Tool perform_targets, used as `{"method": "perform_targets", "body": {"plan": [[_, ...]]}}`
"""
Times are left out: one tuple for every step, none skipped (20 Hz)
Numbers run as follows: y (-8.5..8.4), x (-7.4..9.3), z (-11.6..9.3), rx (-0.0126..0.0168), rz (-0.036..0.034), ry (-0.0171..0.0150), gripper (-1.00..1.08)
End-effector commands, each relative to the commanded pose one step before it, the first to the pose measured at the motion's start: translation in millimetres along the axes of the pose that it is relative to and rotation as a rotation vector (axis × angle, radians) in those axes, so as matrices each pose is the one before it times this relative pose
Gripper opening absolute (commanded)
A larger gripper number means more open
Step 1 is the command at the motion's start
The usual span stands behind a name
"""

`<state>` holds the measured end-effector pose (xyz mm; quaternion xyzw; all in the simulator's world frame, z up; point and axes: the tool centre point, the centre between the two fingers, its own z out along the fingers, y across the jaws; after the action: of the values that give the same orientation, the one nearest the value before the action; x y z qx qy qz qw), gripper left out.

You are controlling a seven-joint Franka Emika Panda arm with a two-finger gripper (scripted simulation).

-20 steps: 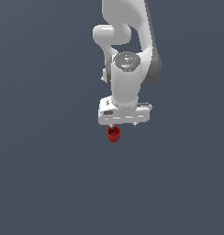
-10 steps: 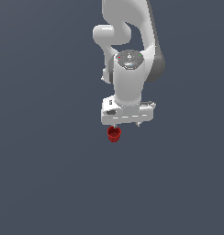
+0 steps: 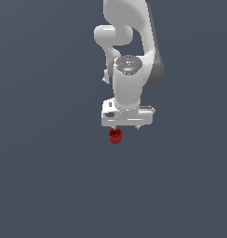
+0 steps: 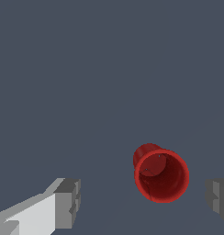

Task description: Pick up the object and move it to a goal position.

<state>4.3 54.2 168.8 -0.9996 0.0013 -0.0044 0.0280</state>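
Note:
The object, a small bright red cup (image 3: 115, 135), stands upright on the dark grey floor just below the white hand in the exterior view. In the wrist view the cup (image 4: 160, 174) shows its open mouth and inner bottom. My gripper (image 3: 127, 127) hangs right above it, pointing down. In the wrist view the gripper (image 4: 143, 202) is open, with one grey fingertip (image 4: 68, 202) on one side of the cup and the other fingertip (image 4: 219, 199) at the picture's edge. The cup lies between them, nearer the second fingertip, and touches neither.
The floor (image 3: 50, 176) is a plain dark grey surface with nothing else on it in view. The white arm (image 3: 129, 56) rises straight above the gripper.
The hand has turned about its wrist and now sits level instead of tilted. The red cup has not moved.

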Motion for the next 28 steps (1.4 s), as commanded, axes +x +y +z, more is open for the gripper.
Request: {"method": "perform_targets", "body": {"plan": [[4.53, -2.83, 7.32, -0.00501, 0.03801, -0.00112, 1.00], [2.20, -1.29, 3.44, -0.00246, 0.01845, -0.00027, 1.00], [2.42, -1.38, 3.70, -0.00270, 0.01994, -0.00025, 1.00], [2.62, -1.48, 3.95, -0.00293, 0.02141, -0.00020, 1.00], [2.84, -1.56, 4.20, -0.00317, 0.02291, -0.00014, 1.00], [3.07, -1.65, 4.45, -0.00343, 0.02440, -0.00007, 1.00], [3.30, -1.72, 4.67, -0.00367, 0.02582, 0.00003, 1.00], [3.26, -1.65, 4.52, -0.00362, 0.02515, 0.00012, 1.00], [3.11, -1.52, 4.21, -0.00344, 0.02361, 0.00021, 1.00], [2.94, -1.40, 3.91, -0.00324, 0.02206, 0.00027, 1.00], [2.78, -1.27, 3.61, -0.00304, 0.02054, 0.00033, 1.00], [2.59, -1.16, 3.32, -0.00283, 0.01899, 0.00036, 1.00], [2.41, -1.04, 3.03, -0.00262, 0.01746, 0.00039, 1.00], [2.23, -0.94, 2.75, -0.00240, 0.01594, 0.00040, 1.00], [2.03, -0.83, 2.48, -0.00218, 0.01441, 0.00040, 1.00], [1.82, -0.73, 2.20, -0.00196, 0.01288, 0.00039, 1.00], [1.62, -0.64, 1.94, -0.00173, 0.01136, 0.00037, 1.00], [1.41, -0.54, 1.67, -0.00150, 0.00984, 0.00034, 1.00], [1.20, -0.45, 1.41, -0.00128, 0.00833, 0.00030, 1.00], [0.99, -0.36, 1.15, -0.00105, 0.00682, 0.00025, 1.00], [0.76, -0.28, 0.89, -0.00081, 0.00528, 0.00020, 1.00], [0.53, -0.21, 0.63, -0.00057, 0.00374, 0.00015, 1.00], [0.38, -0.10, 0.38, -0.00036, 0.00236, 0.00009, 1.00], [0.07, -0.06, 0.13, -0.00010, 0.00068, 0.00003, 1.00], [-0.51, 0.11, -0.52, 0.00043, -0.00466, -0.00074, 1.00], [-0.01, -0.02, 0.35, 0.00000, 0.00000, 0.00000, 1.00], [-0.03, -0.05, 1.03, 0.00000, 0.00000, 0.00000, 1.00], [-0.05, -0.08, 1.72, 0.00000, 0.00000, 0.00000, 1.00]]}}
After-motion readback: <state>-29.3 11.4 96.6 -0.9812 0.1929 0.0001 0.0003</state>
